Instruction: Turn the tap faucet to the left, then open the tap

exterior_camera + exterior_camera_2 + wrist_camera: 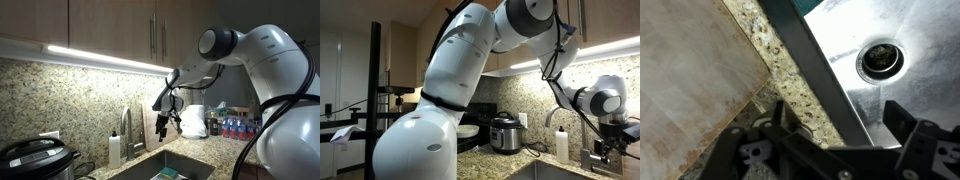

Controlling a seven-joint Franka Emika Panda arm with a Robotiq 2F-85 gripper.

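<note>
Above the sink [845, 35], near the back edge of the counter [760, 50], the gripper [165, 128] hangs with its fingers pointing down. In the wrist view the fingers [925, 145] stand wide apart and nothing is between them, so the pincer is open and empty. The tap faucet [126, 122] stands at the back edge, close to the wall, just beside the soap bottle [114, 150]. The gripper is near it but apart from it.

I judge that no part of the task is done yet. The spout is not touched, and I see no water around the drain [880, 60]. Both the turn to the left and the opening remain.

For moving, the space over the sink is free. The wall behind the tap and the soap bottle beside it leave little room there. The rice cooker [35, 160] at one far corner and the water bottles [235, 128] toward the opposite end are well apart from the tap.
</note>
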